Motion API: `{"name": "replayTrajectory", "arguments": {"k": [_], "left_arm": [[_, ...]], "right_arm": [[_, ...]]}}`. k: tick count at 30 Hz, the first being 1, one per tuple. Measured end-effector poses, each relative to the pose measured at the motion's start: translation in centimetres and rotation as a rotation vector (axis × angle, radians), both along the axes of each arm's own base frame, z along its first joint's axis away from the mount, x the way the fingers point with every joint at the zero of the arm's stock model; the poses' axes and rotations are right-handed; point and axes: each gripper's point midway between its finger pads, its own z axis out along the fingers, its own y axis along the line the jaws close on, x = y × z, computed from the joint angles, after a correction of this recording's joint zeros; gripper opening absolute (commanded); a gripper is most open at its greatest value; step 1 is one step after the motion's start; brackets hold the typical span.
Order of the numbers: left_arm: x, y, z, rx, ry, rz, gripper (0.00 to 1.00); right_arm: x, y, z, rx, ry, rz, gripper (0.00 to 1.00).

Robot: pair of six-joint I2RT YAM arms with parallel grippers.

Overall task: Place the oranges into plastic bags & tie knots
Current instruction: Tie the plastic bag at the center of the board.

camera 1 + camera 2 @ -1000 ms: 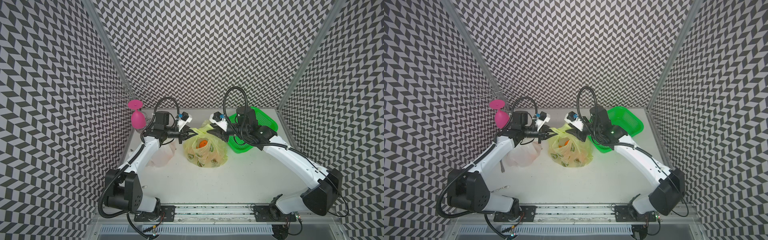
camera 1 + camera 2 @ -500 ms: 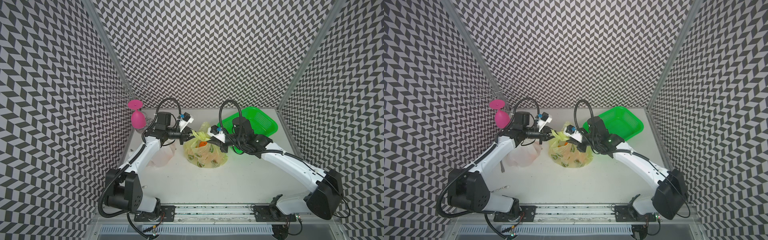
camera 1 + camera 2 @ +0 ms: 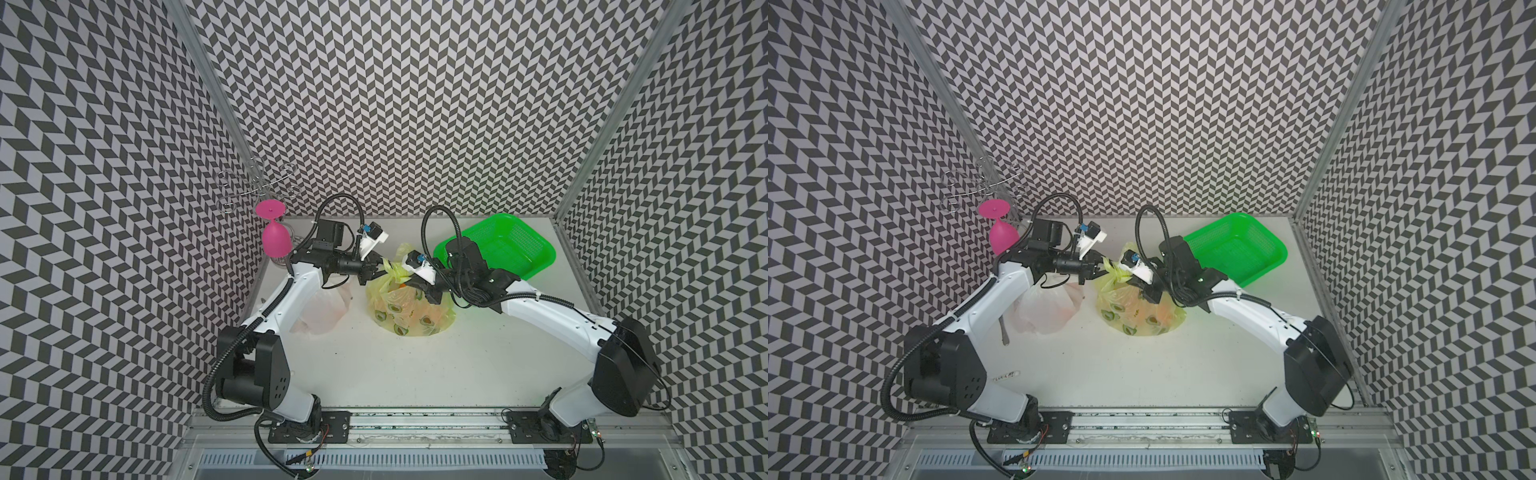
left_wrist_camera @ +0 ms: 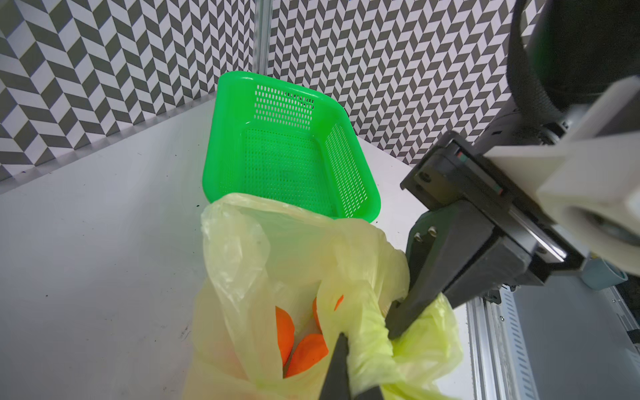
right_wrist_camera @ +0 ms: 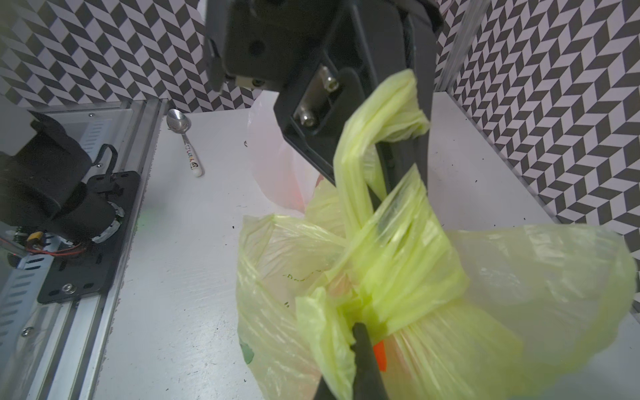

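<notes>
Top views — left end effector, right end effector, each clamped on bag handles

Green basket; pink glass; wire rack; spoon

Right tool: you swung it off the basket toward 8 o'clock.
Grip: now pinching the yellow-green bag.

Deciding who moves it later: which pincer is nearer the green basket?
Right. The right pincer grips the yellow-green bag beside the green basket; the left pincer holds the bag's far side, farther away.
</notes>
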Motion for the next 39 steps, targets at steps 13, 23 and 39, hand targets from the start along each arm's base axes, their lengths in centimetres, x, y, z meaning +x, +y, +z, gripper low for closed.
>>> {"name": "replayTrajectory", "arguments": {"k": [13, 23, 39], "left_arm": [[0.8, 0.2, -0.3, 0.057, -0.020, -0.056, 0.25], [0.7, 0.5, -0.3, 0.098, -0.069, -0.076, 0.33], [1.3, 1.2, -1.2, 0.185, -0.157, -0.079, 0.44]], "right_arm": [[1.0, -0.3, 0.4, 0.001, -0.001, -0.047, 0.00], [1.6, -0.6, 1.1, 0.009, -0.012, -0.058, 0.00], [1.7, -0.7, 1.5, 0.005, -0.027, -0.050, 0.00]]}}
